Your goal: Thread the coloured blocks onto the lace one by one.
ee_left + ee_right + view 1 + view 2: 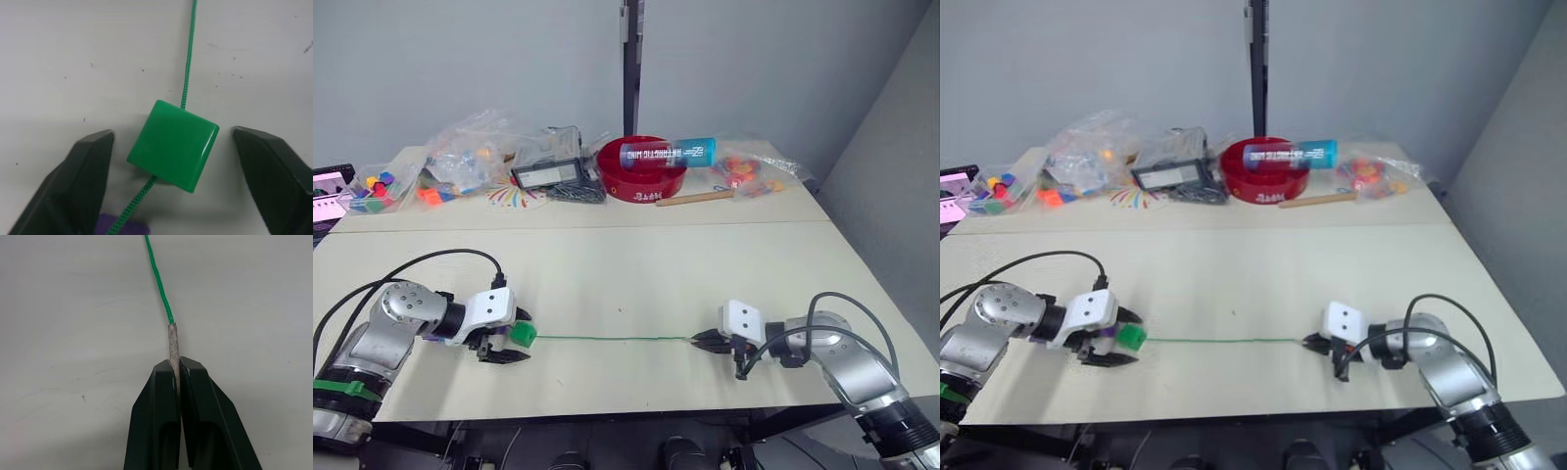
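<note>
Broadly, the worktop (pixel 607 284) carries clutter along its far edge: clear bags of mixed pieces (pixel 460 157) toward the far left corner and a red bowl (pixel 641 168) near the middle of that edge. Near the front edge, the lace (pixel 607 339) lies taut, its long axis parallel to that edge, running from the left pincer (pixel 504 345) to the right pincer (pixel 710 341). The stiff pale tip (pixel 173 345) points toward the front right corner and is clamped between the closed jaws of the right pincer. The left pincer is open, its fingers (pixel 90 171) standing either side of a green block (pixel 173 144) without touching it; the lace passes through this block. A purple block (pixel 122 227) sits just behind it on the lace.

Judged risks: with the tip held, no further block can be fed on until it is released, and the unheld green block may slide along the lace if the right pincer lifts or tugs. A slack regrasp could let the tip droop and miss the next bore.
</note>
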